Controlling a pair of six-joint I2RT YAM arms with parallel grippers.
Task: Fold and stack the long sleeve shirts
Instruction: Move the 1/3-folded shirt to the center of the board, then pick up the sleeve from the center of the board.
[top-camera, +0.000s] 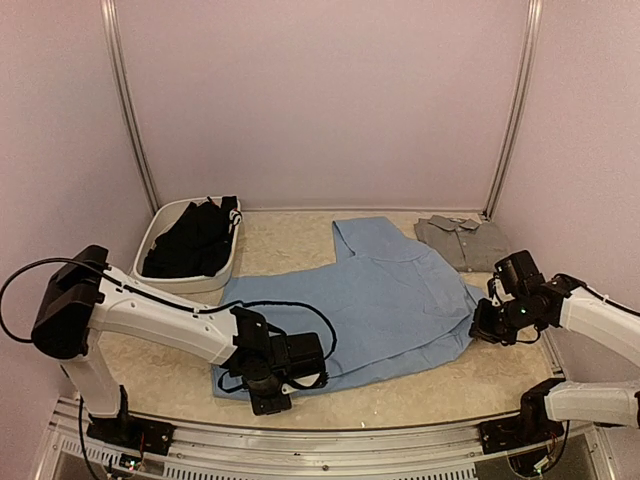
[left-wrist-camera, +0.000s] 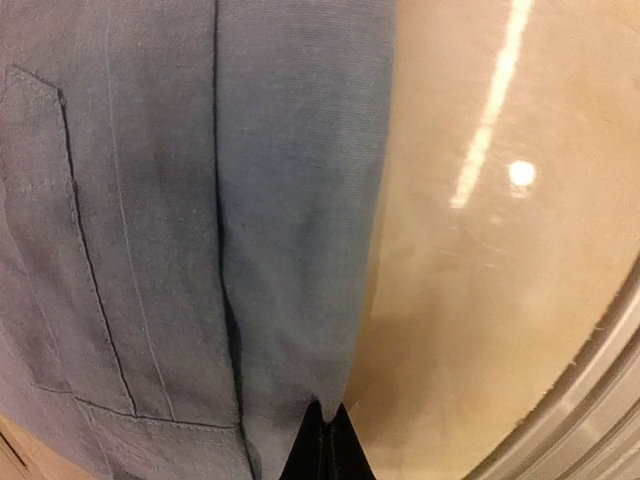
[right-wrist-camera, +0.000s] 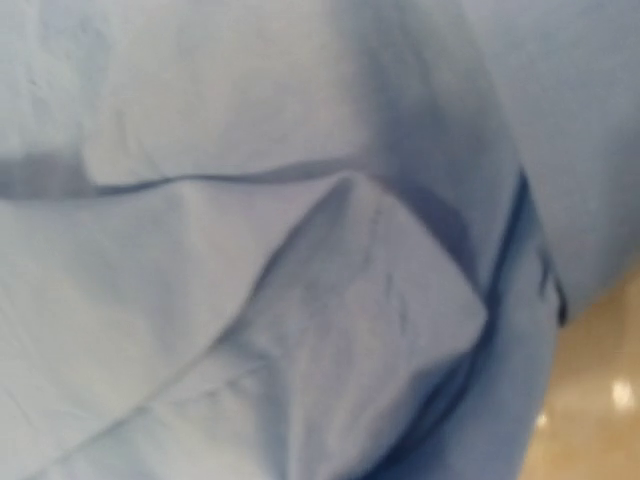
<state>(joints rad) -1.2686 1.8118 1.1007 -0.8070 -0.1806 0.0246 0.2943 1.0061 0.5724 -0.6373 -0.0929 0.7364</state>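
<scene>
Fingers (left-wrist-camera: 350, 465) of left gripper (left-wrist-camera: 322, 445) pinch light blue shirt (top-camera: 390, 290) edge.

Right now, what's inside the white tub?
A crumpled black shirt fills the tub, spilling over its far rim. Whatever lies beneath it, and the tub's floor, is covered.

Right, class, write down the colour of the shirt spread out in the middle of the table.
The shirt is light blue, clearest in the top external view.

one blue shirt (top-camera: 390, 290), one grey shirt (top-camera: 462, 240), one black shirt (top-camera: 190, 240), one tub (top-camera: 190, 283).
</scene>
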